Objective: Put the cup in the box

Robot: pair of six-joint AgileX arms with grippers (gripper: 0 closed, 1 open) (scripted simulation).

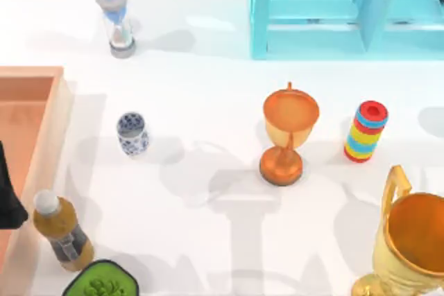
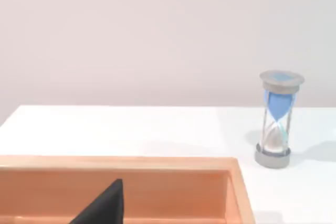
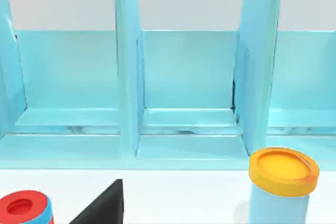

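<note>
The small white cup (image 1: 132,133) with blue flowers stands upright on the white table, just right of the box. The box (image 1: 54,123) has light wooden walls and a terracotta inside, and lies at the table's left edge. In the left wrist view its far wall (image 2: 131,163) runs across. My left gripper (image 1: 8,195) hangs dark over the box, left of the cup and apart from it; a black part of it (image 2: 107,205) shows in its wrist view. My right gripper (image 3: 105,205) faces the cabinet.
An hourglass (image 1: 118,22) stands at the back left. An orange trophy goblet (image 1: 288,133), a coloured ring stack (image 1: 365,131) and a gold trophy (image 1: 409,240) stand right of the cup. A bottle (image 1: 61,230) and green bowl (image 1: 103,283) sit front left. A turquoise cabinet (image 1: 333,5) stands behind.
</note>
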